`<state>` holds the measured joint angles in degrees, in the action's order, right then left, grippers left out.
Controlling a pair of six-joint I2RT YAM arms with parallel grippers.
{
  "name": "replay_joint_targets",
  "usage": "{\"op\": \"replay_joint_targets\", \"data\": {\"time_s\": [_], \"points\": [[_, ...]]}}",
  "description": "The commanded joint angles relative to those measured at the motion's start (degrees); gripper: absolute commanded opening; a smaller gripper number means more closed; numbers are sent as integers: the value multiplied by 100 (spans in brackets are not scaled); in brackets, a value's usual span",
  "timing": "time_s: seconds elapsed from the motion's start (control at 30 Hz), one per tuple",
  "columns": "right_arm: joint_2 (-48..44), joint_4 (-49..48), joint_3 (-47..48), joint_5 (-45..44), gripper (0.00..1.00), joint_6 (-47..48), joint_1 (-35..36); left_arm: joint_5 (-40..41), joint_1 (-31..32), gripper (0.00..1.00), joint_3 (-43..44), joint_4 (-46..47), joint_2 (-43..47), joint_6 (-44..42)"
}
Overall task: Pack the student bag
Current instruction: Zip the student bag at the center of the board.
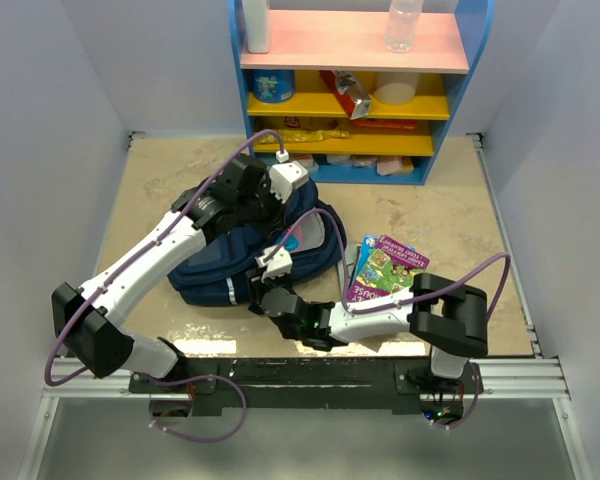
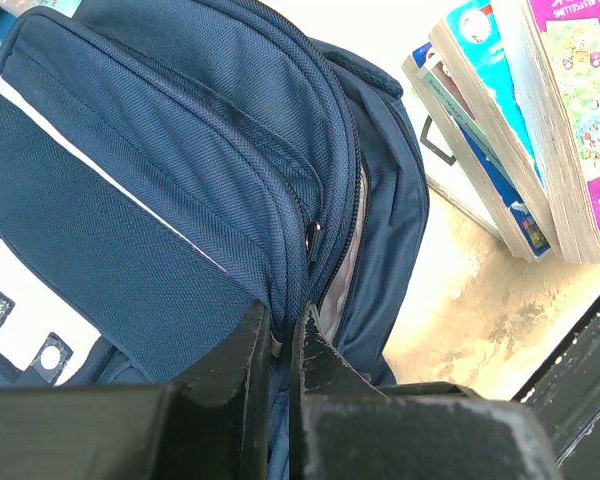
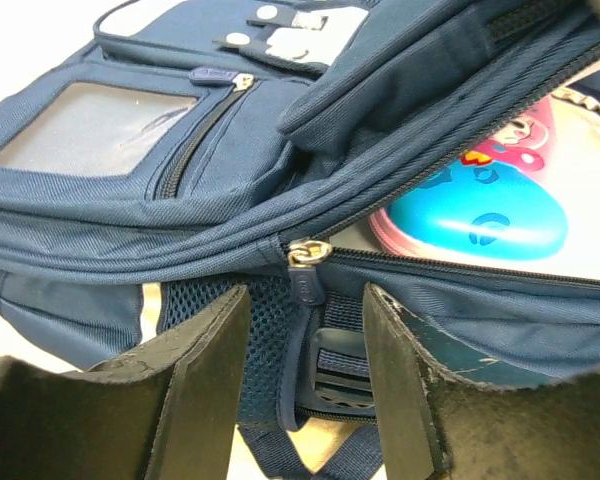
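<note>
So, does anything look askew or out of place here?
Nothing is damaged or spilled. The student bag lies slumped with its main zip part open and a pink-and-blue case showing inside. The books beside it are fanned askew, not squared up.

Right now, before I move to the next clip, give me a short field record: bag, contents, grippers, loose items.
bag: navy backpack, main zip partly open
inside: pink and blue pencil case
left gripper: shut on backpack's opening edge
right gripper: open, straddling zipper pull
outside: picture books on table, right of backpack
</note>
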<state>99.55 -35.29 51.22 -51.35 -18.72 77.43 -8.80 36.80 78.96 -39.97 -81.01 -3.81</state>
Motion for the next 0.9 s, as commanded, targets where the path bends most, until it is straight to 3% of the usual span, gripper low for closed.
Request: {"op": "replay_joint_targets", "data": {"time_s": [0.0, 0.27, 0.37, 0.57, 0.87], "points": [[205, -233, 283, -322, 51, 141, 27, -236, 38, 0, 173, 727, 323, 118], [276, -224, 283, -411, 40, 53, -105, -271, 29, 0, 164, 710, 393, 109], [180, -294, 266, -463, 30, 61, -131, -263, 38, 0, 111, 709, 419, 91], [-137, -365, 55, -393, 0, 62, -131, -236, 29, 0, -187, 780, 455, 30], [-620, -101, -253, -314, 0, -62, -123, -149, 38, 0, -653, 885, 490, -58]]}}
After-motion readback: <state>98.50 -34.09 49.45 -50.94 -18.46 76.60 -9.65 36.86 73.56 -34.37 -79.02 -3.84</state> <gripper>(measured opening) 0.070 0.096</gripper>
